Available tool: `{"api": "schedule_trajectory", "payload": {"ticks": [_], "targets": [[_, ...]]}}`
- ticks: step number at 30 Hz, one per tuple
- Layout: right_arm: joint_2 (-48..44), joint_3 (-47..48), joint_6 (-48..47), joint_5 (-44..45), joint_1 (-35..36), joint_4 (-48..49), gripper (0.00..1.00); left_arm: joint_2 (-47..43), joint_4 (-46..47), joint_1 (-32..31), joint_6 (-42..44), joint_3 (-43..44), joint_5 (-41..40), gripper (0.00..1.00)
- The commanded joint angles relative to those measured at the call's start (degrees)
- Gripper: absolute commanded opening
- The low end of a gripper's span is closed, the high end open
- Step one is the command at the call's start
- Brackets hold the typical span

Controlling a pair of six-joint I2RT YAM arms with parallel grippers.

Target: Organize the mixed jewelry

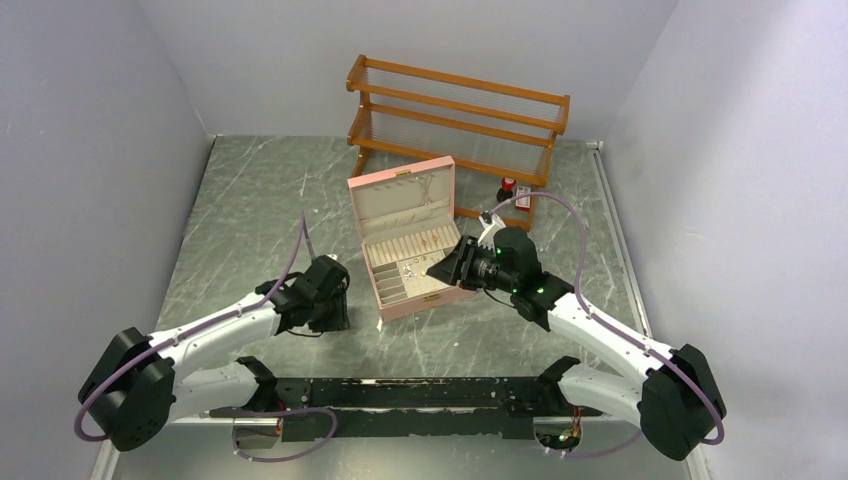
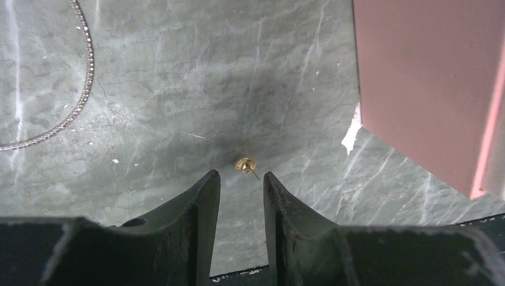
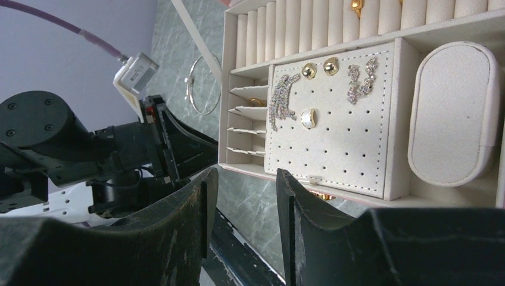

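The tabletop [image 2: 178,77] is showing a grey-green, marbled stone look with a smooth, dull sheen. The chain necklace [image 2: 91,65] is glinting as silvery, finely beaded metal. The stud earring [image 2: 244,164] is shining as polished gold-coloured metal. The pink box [image 2: 429,77] is looking smooth and matt outside, rather leather-like, and its cream lining [image 3: 333,155] is looking soft and velvety, like cloth. The dangling earrings [image 3: 283,101] are sparkling with clear stones. The rack [image 1: 455,110] is gleaming as varnished orange-brown wood. The left hand [image 2: 241,180] and right hand [image 3: 246,174] are looking like matt black plastic, scuffed and scratched.
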Motion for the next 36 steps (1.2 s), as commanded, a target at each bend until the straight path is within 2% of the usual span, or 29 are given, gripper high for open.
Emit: {"api": "schedule_trajectory", "payload": {"ticks": [1, 10, 20, 36], "targets": [[0.1, -0.4, 0.1, 0.2, 0.3, 1.5, 0.45, 1.6, 0.5, -0.4, 1.6, 1.6, 2.0, 0.38], [0.1, -0.1, -0.3, 0.6, 0.3, 1.0, 0.45, 3.2, 2.1, -0.4, 1.9, 1.9, 2.7, 0.26], [0.5, -0.3, -0.2, 0.4, 0.4, 1.3, 0.45, 2.8, 2.3, -0.4, 2.0, 2.8, 4.0, 0.3], [0.0, -0.8, -0.1, 0.6, 0.4, 1.3, 0.45, 4.7, 1.4, -0.4, 1.5, 2.3, 3.1, 0.27]]}}
